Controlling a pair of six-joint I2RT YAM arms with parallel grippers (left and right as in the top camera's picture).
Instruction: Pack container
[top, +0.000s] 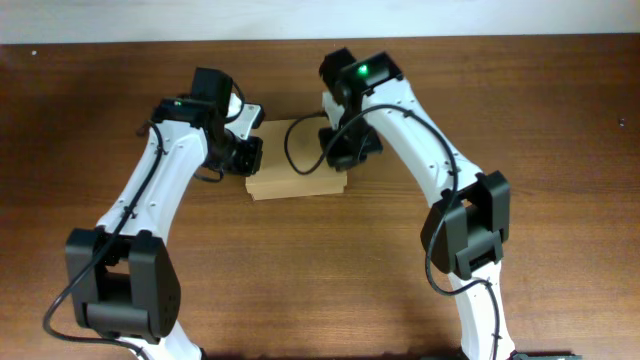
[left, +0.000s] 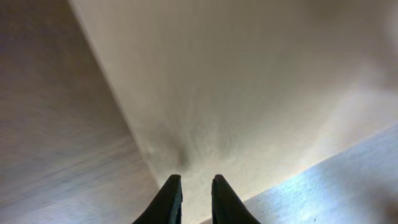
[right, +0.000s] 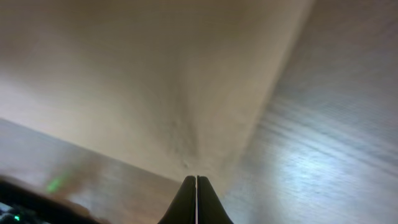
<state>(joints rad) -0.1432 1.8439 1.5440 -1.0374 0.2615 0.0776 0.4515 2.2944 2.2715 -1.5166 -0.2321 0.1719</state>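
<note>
Overhead: the container lies on the table near the middle of the far edge. Its long axis runs left to right, parallel to that edge. The left pincer sits at the container's left short end and the right pincer at its right short end. Both are above the cardboard, so neither arm is clearly the nearer. The top looks flat, as if the flap is down, though the arms hide both ends. A black cable from the right arm loops over the top. Nothing else stands on the table near it.

Left wrist: pale cardboard fills most of the view straight ahead of the fingers, with an edge running off to the upper left and wood grain on either side. The tips are a narrow gap apart and nothing shows between them. Whether they touch the surface is unclear.

Right wrist: the fingers are pressed tight together, holding nothing, and they point at the cardboard just beside its right-hand edge. Bare table lies beyond. I judge that the box is not caught between two opposed tips along its long axis.
</note>
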